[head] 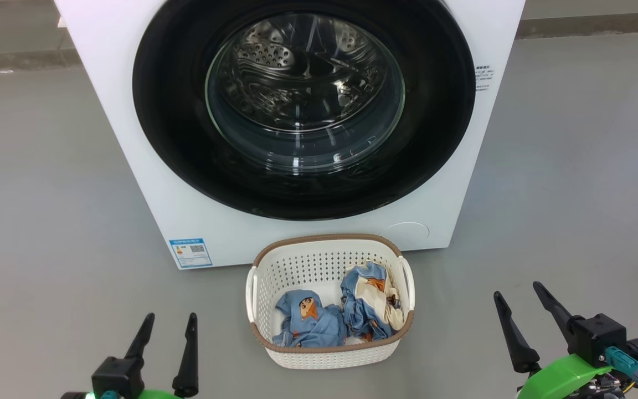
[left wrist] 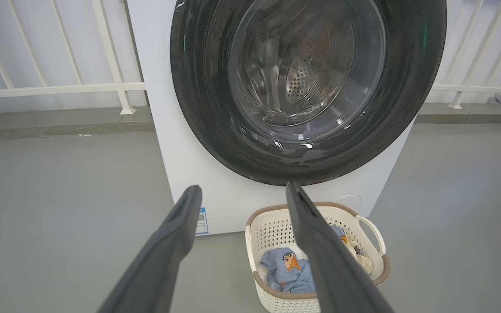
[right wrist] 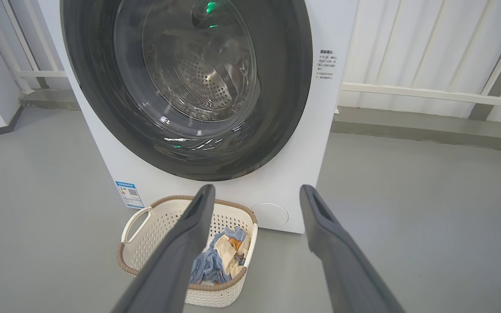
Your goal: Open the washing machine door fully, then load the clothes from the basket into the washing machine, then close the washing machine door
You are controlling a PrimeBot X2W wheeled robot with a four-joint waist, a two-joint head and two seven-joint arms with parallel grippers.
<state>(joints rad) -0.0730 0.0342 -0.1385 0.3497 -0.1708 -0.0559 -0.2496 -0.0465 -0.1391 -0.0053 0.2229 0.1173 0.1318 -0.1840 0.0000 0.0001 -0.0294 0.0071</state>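
The basket (head: 297, 271) sits on the floor (head: 47, 221) below the slightly open door (head: 175, 127), clothes (head: 308, 324) inside it. The left gripper (head: 170, 317) and right gripper (head: 517, 290) are open and empty, one each side of the basket.

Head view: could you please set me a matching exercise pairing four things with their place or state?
Things:
1 washing machine door
2 clothes
3 basket
4 left gripper

Places or states:
a on the floor before the washing machine
b slightly ajar
c open, holding nothing
d in the basket

Pairs: 1-b, 2-d, 3-a, 4-c.
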